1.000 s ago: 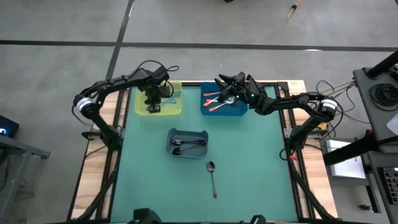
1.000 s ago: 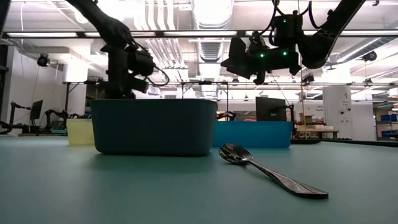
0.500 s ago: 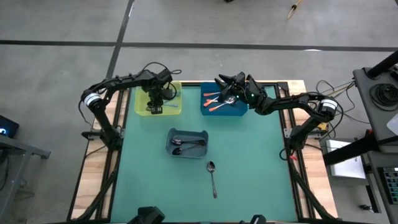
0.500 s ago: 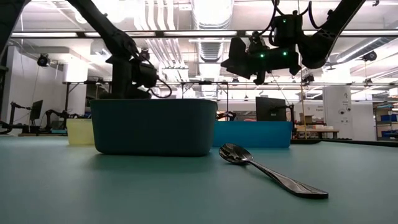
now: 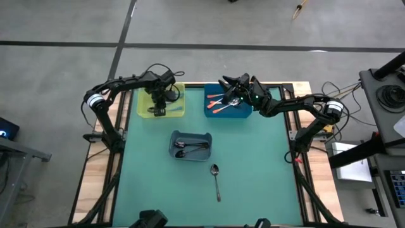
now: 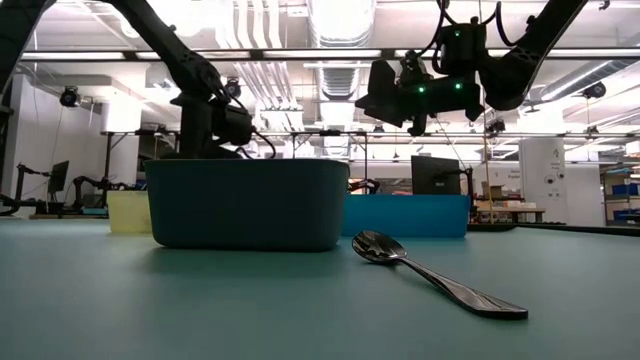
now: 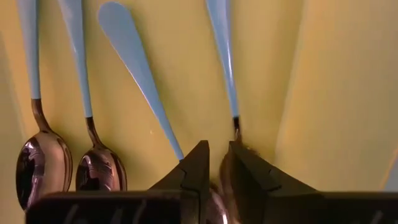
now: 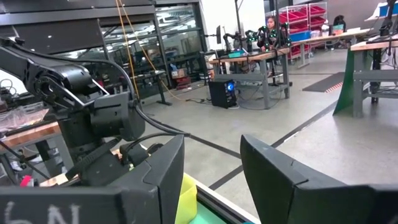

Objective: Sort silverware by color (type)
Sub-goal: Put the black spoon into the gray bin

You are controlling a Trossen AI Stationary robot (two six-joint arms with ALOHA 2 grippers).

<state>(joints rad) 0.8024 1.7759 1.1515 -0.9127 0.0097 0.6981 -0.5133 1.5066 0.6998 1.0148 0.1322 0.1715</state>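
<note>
Silverware is seen sorted into 3 bins, placed here relative to the grey bin (image 5: 191, 145) at the tabletop's (image 5: 253, 171) middle. Dark metal spoons (image 5: 192, 148) are held in that grey bin. A dark spoon (image 5: 216, 180) is left loose on the tabletop just in front of it. Light-blue-handled spoons (image 7: 137, 68) are laid in the yellow bin (image 5: 145, 107) behind it to the left, where the left gripper (image 7: 214, 165) is lowered, its jaws only narrowly apart over a spoon neck. Orange-handled spoons (image 5: 219, 105) are kept in the blue bin (image 5: 245, 113) behind it to the right; above them the right gripper (image 5: 228, 83) is held with jaws partly open, empty.
</note>
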